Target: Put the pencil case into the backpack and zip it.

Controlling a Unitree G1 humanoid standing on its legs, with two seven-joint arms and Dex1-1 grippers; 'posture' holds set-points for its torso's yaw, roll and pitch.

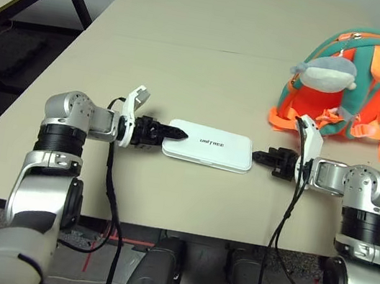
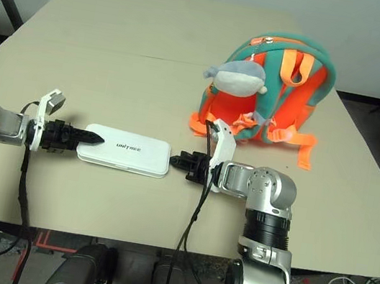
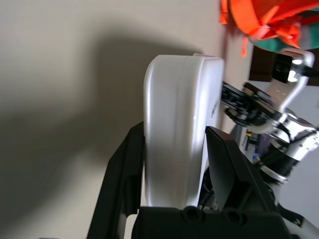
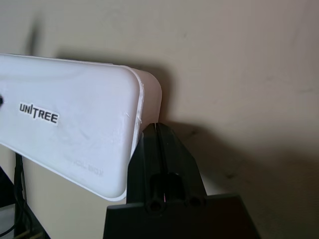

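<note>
one white pencil case (image 1: 209, 146) lies flat, long axis running left to right; left gripper (image 1: 174, 133) clamps its left end, right gripper (image 1: 259, 156) fingers pressed together at its right end.

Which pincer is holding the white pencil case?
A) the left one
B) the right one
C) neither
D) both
A: the left pincer has its fingers on both sides of the pencil case; the right pincer is shut beside the case's end.
</note>
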